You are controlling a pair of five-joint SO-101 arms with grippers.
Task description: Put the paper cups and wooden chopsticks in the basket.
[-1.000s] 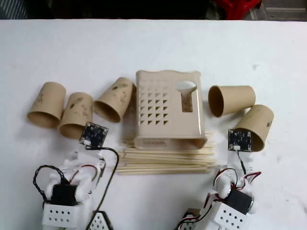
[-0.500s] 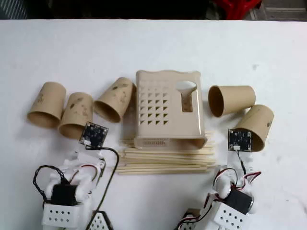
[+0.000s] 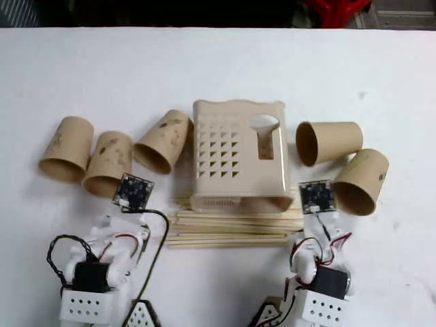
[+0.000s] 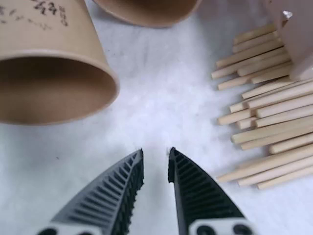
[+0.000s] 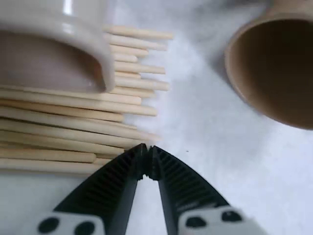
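Note:
The beige basket (image 3: 238,153) lies tipped over mid-table, with the wooden chopsticks (image 3: 231,223) piled at its near edge. Three paper cups (image 3: 67,148) (image 3: 109,163) (image 3: 163,141) lie on their sides to its left, two more (image 3: 328,142) (image 3: 361,180) to its right. My left gripper (image 4: 155,159) hovers over bare table between a cup (image 4: 49,73) and the chopstick ends (image 4: 264,122), its fingers a narrow gap apart and holding nothing. My right gripper (image 5: 146,154) is shut and empty, its tips at the chopstick ends (image 5: 73,127), beside the basket (image 5: 49,54) and a cup (image 5: 279,68).
Both arm bases (image 3: 88,279) (image 3: 320,293) stand at the near table edge. The white table (image 3: 218,68) stretches far behind the basket. A second cup's rim (image 4: 146,10) lies beyond the left gripper.
The right arm has swung left, from in front of the nearest right cup to the right ends of the chopsticks. The left arm, cups and basket have not moved.

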